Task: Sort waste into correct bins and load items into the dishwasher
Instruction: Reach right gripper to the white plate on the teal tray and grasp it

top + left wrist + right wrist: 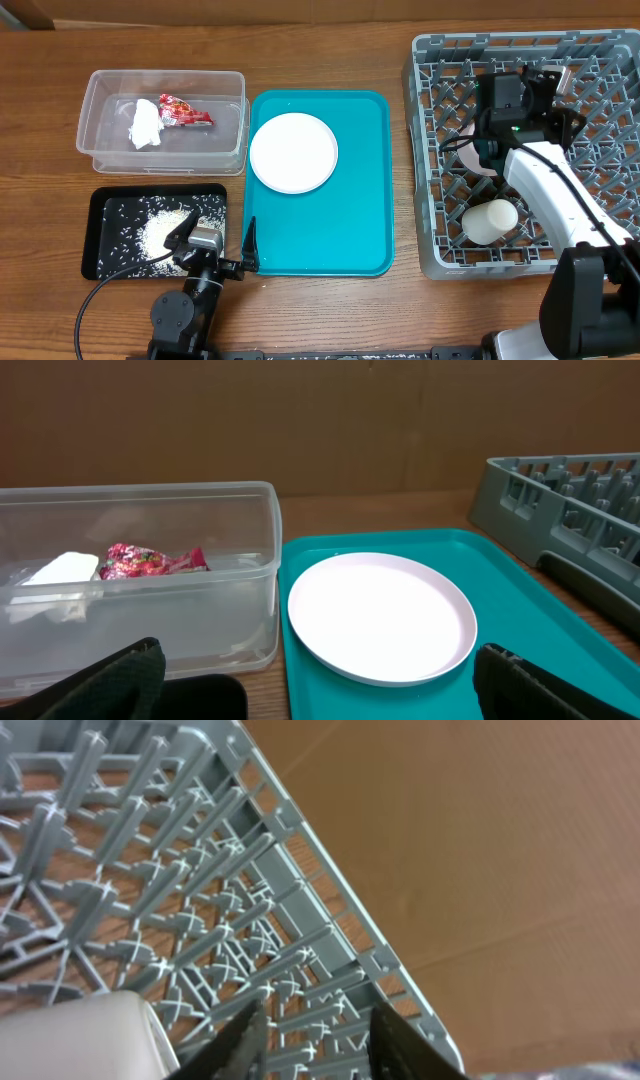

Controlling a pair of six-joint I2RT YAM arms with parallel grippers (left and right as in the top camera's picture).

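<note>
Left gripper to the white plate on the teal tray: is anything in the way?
Nothing visible. In the left wrist view, the open left gripper faces the white plate directly, with only the near rim and bare surface of the teal tray between them. The clear bin sits off to the left.

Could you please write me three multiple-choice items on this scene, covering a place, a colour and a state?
1. Where does the white plate lie? A in the rack; B on the teal tray; C on the black tray.
2. What colour is the wrapper in the clear bin? A blue; B green; C red.
3. How is the left claw? A open, empty; B shut on the plate; C shut on the wrapper.
1 B, it rests on the tray. 2 C, red beside white tissue. 3 A, its fingers stand wide apart.
</note>
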